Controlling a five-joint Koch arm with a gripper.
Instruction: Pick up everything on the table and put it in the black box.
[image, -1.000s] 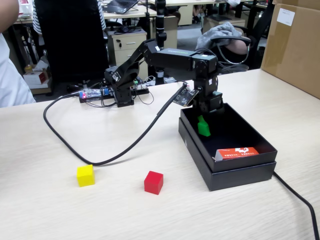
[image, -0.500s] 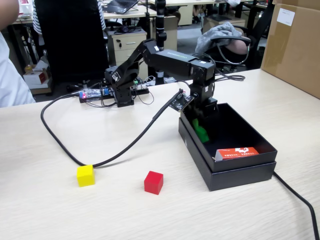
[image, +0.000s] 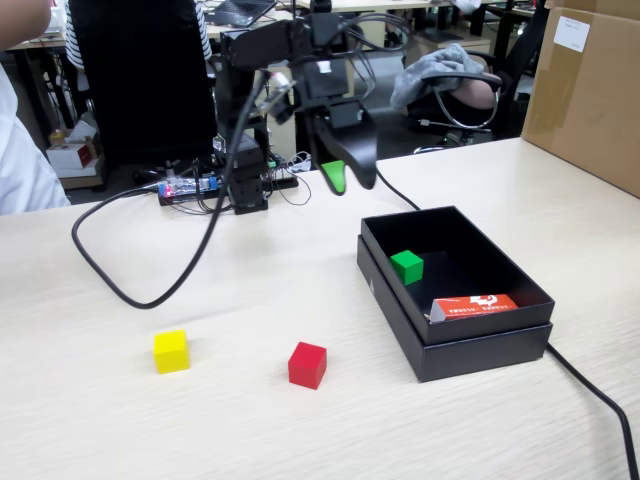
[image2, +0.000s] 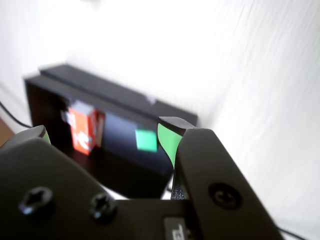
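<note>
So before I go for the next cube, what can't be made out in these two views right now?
- Print on the flat orange-red carton in the matte black cardboard box: too small in the fixed view, blurred in the wrist view.
- Small yellow cube and small red cube: outside the wrist view.
- Gripper: its own body hides most of one fingertip's green pad in the wrist view.

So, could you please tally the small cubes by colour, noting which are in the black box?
Green cube: 1, inside the black box
Yellow cube: 1, on the table
Red cube: 1, on the table
Total: 3 cubes
</note>
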